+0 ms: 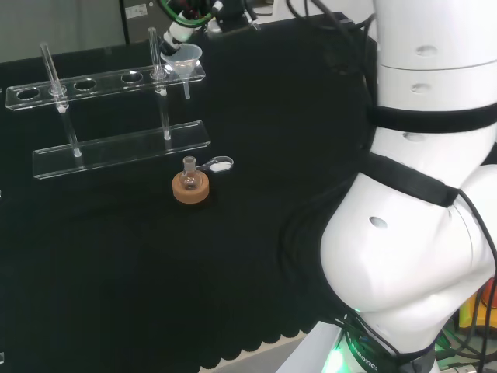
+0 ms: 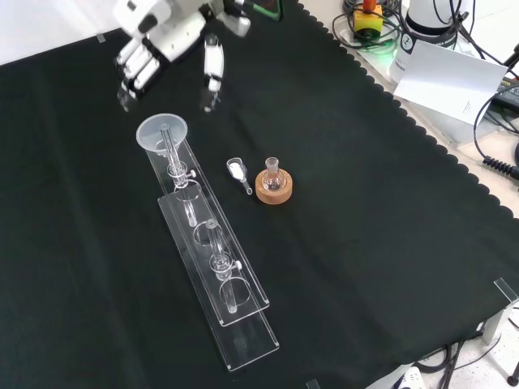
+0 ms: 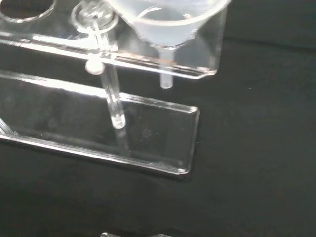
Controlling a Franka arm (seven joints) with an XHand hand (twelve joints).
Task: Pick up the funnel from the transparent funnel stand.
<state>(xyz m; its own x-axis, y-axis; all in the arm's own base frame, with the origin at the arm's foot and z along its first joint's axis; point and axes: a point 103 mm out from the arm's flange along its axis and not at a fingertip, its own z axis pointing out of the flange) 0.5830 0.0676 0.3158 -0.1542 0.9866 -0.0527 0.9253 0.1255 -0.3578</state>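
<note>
Funnel [image 2: 161, 130] sits in stand [image 2: 212, 263], hand [image 2: 166, 40] apart, flask [image 2: 272, 174] beside.

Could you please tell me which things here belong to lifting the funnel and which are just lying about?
Part of the job:
- funnel, seated in the end hole of the rack
- clear rack that holds it
- hand, fingers open, above the funnel

Just lying about:
- small flask on its cork ring
- small spoon beside the ring
</note>
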